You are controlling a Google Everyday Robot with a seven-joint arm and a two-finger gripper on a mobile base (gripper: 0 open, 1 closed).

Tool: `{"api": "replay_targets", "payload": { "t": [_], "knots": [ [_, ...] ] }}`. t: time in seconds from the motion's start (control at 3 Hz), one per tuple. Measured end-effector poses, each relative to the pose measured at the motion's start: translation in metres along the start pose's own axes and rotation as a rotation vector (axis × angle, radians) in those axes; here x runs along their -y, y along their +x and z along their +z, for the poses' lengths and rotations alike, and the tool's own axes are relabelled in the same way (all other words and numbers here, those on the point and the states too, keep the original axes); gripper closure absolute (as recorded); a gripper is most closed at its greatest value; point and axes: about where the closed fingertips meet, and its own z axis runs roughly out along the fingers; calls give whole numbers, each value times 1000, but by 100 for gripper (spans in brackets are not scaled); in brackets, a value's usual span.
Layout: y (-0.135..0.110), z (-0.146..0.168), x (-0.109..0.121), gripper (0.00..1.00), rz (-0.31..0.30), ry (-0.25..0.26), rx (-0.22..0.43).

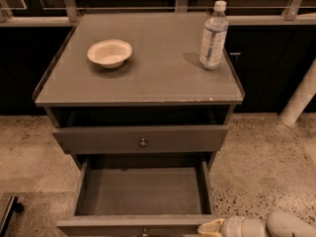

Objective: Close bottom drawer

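Observation:
The bottom drawer [140,191] of the grey-brown cabinet is pulled far out, its deep box empty. Its low front [123,226] runs along the bottom edge of the view, and only the top of its small knob [144,231] shows. My gripper [210,228] is at the bottom right, its pale tip right at the right end of the drawer front. The middle drawer [143,139] above, with its own round knob, stands slightly out.
On the cabinet top [148,78] stand a white bowl [109,52] at the left and a clear water bottle [213,36] at the right. Speckled floor [266,167] lies on both sides. A white post [298,100] rises at the right.

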Motion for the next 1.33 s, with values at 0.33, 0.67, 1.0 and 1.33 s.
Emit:
{"api": "replay_targets", "payload": {
  "t": [0.33,0.67,1.0,1.33],
  "knots": [
    [16,18,7,100,38,5,-2],
    [17,18,6,100,38,5,-2],
    [15,25,17,100,22,25,-3],
    [3,32,40,100,-17,77,-2]
  ]
}}
